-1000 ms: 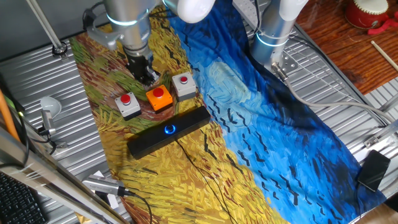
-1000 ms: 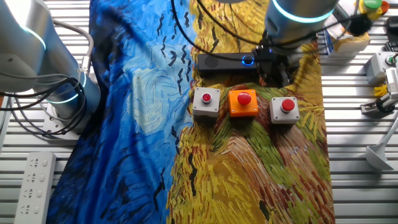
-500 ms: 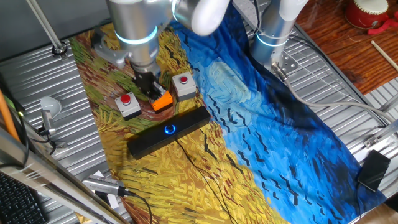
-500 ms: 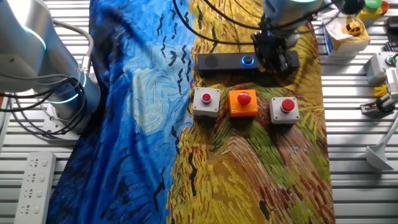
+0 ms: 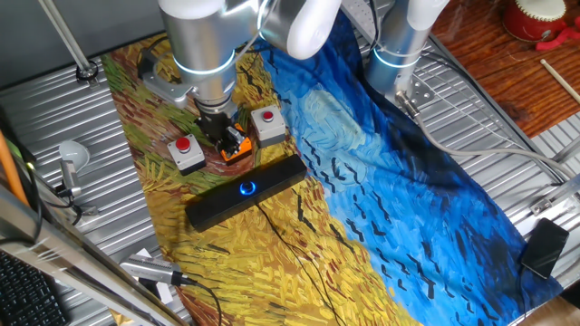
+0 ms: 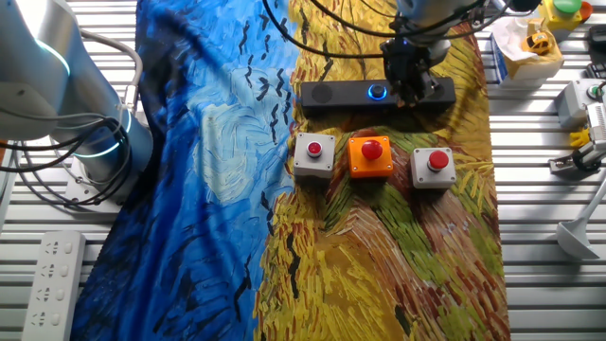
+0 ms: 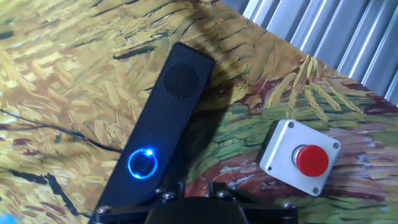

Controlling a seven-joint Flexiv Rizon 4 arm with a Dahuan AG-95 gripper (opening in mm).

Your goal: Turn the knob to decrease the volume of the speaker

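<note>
Your gripper hangs above the gap between the speaker and the button boxes, just beside the knob and not on it; I can't tell from any view whether the jaws are open or closed. The knob glows blue at the middle of the speaker, which lies flat on the painted cloth on the table. Three red-button boxes sit in a row near the speaker, the orange box in the middle.

Bright even light, sharp focus; knob ring glows blue; soft shadows.
</note>
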